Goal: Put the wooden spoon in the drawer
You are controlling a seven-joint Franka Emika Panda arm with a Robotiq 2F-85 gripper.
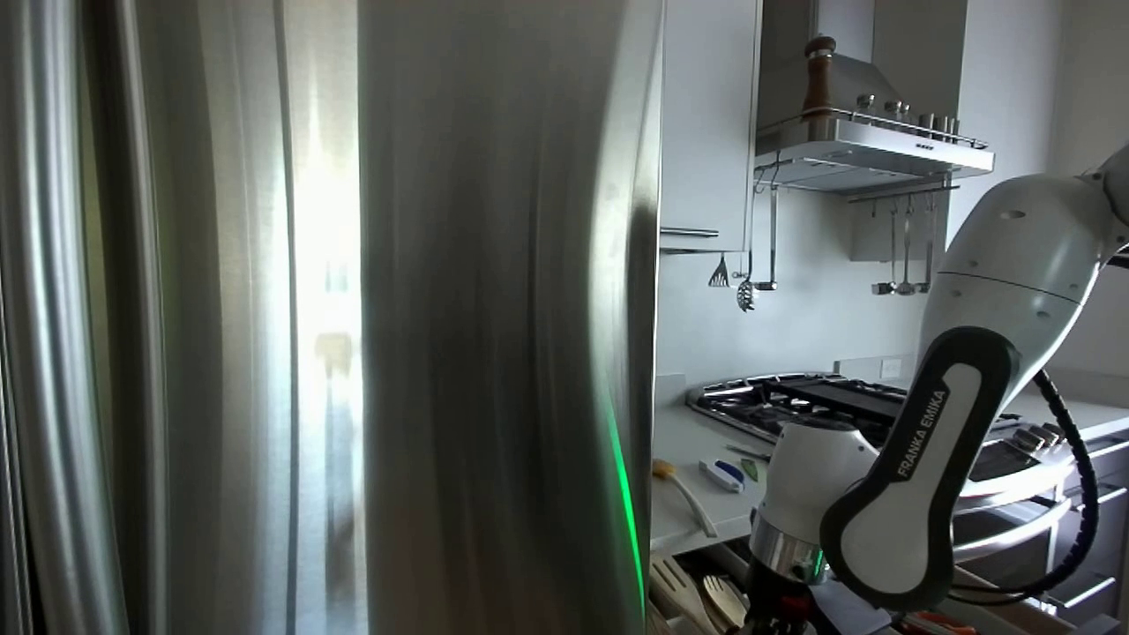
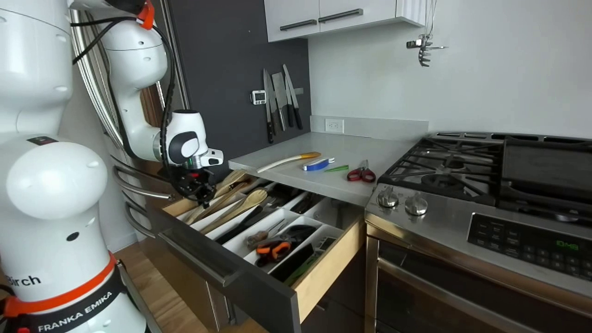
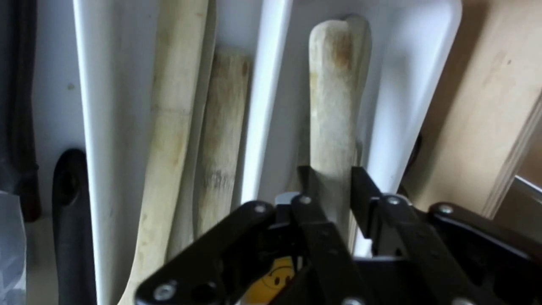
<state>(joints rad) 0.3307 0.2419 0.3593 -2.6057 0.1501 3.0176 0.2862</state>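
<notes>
The open drawer (image 2: 330,276) holds a white divided tray with wooden utensils. My gripper (image 2: 206,201) is low over its compartment nearest the fridge. In the wrist view my gripper (image 3: 328,173) has its fingers on both sides of a pale wooden handle (image 3: 332,106), which fills the gap between them. The handle's end lies inside the compartment above another wooden piece. Its head is hidden behind the gripper, so I cannot tell its shape. A slotted wooden spoon (image 2: 254,199) lies in the neighbouring compartment. In an exterior view the fingertips are out of frame.
A utensil with a yellow head (image 2: 311,155), a blue-and-white tool (image 2: 318,164), a green piece (image 2: 336,168) and red scissors (image 2: 362,173) lie on the counter. The steel fridge (image 1: 494,317) is close by. The stove (image 2: 444,180) stands beside the drawer. Orange-handled scissors (image 2: 274,249) lie in the tray.
</notes>
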